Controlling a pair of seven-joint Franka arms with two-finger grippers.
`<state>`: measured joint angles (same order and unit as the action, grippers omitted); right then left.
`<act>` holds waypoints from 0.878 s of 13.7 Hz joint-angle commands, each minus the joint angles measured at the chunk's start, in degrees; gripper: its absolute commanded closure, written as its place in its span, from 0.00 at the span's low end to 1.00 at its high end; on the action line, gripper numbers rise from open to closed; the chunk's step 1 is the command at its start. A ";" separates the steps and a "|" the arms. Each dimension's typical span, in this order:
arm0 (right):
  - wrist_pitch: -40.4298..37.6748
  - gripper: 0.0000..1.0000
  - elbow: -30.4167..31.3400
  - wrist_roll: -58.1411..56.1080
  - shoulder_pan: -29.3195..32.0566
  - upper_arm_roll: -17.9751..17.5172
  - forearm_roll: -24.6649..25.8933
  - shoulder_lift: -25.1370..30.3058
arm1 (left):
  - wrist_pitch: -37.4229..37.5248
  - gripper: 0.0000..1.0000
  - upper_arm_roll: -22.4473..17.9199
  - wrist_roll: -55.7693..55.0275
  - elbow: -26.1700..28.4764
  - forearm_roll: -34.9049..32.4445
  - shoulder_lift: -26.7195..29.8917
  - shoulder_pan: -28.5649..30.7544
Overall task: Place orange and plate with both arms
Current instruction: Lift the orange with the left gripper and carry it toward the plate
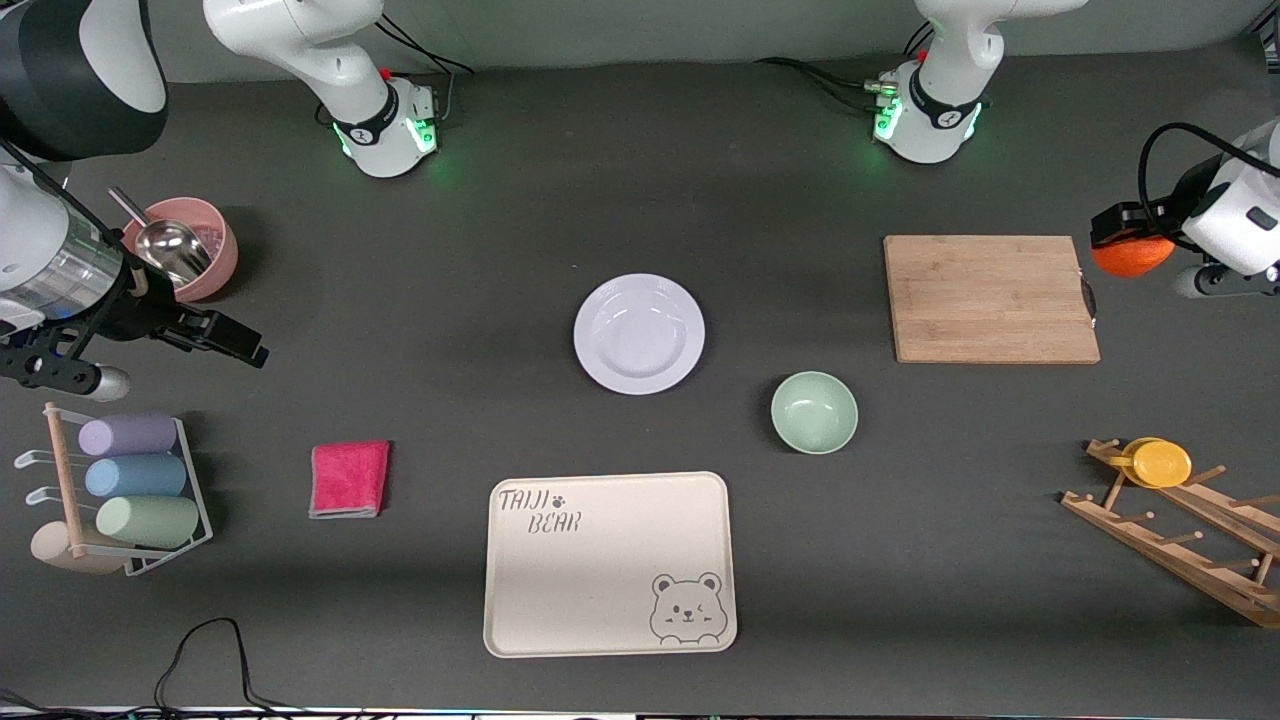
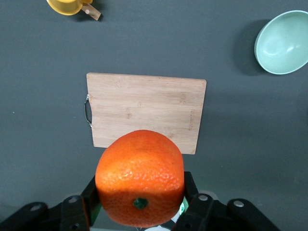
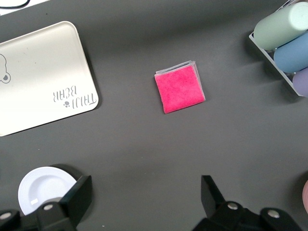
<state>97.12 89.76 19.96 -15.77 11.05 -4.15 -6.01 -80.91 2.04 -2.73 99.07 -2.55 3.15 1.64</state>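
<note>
Front view: the left end effector point(image 1: 1128, 238) is in the air over the dark surface point(image 1: 420, 330) at the left arm's end, just off the cutting board's point(image 1: 990, 298) handle end, its fingers pinching the orange point(image 1: 1132, 256). The right end effector point(image 1: 232, 340) hangs over bare surface at the right arm's end, near the pink bowl point(image 1: 205, 255) that holds a metal scoop point(image 1: 165, 243); its fingers are spread and hold nothing. The plate point(image 1: 639, 333) lies flat near the middle of the surface, apart from everything. The green bowl point(image 1: 814, 412) sits nearer the camera than the plate, toward the left arm's end. The bear-printed tray point(image 1: 610, 563) lies nearer the camera still. A folded pink cloth point(image 1: 349, 479) lies beside the tray toward the right arm's end, and a rack of pastel cups point(image 1: 130, 490) stands at that end. A wooden peg rack point(image 1: 1180, 525) with a yellow mug point(image 1: 1160, 463) on it stands at the left arm's end.

Left wrist view: the orange point(image 2: 139, 178) fills the lower middle, clamped between dark fingers point(image 2: 82, 211). Under it lie the cutting board point(image 2: 144, 108), the green bowl point(image 2: 283, 42) and the yellow mug point(image 2: 67, 6).

Right wrist view: the two fingers point(image 3: 77, 199) stand wide apart over bare surface. The pink cloth point(image 3: 180, 86), the tray point(image 3: 38, 72), the cups point(image 3: 284, 33) and part of the plate point(image 3: 43, 187) show below.
</note>
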 commanded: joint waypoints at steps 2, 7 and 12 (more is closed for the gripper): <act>-0.61 0.00 0.94 1.40 0.39 0.46 -3.12 -0.32 | 1.55 1.00 6.19 -8.82 -3.18 1.84 -2.97 -2.52; -1.49 0.00 1.64 0.61 1.52 2.57 -6.99 -0.76 | -0.12 1.00 18.07 -33.00 -13.09 7.73 -12.52 -4.71; -4.92 0.00 1.56 0.08 5.57 3.45 -15.97 -2.52 | -11.34 1.00 19.75 -50.68 -18.47 7.82 -23.26 -17.43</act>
<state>93.29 91.81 20.08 -10.82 14.28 -17.65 -8.00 -89.44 22.07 -46.45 84.82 5.12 -14.78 -10.32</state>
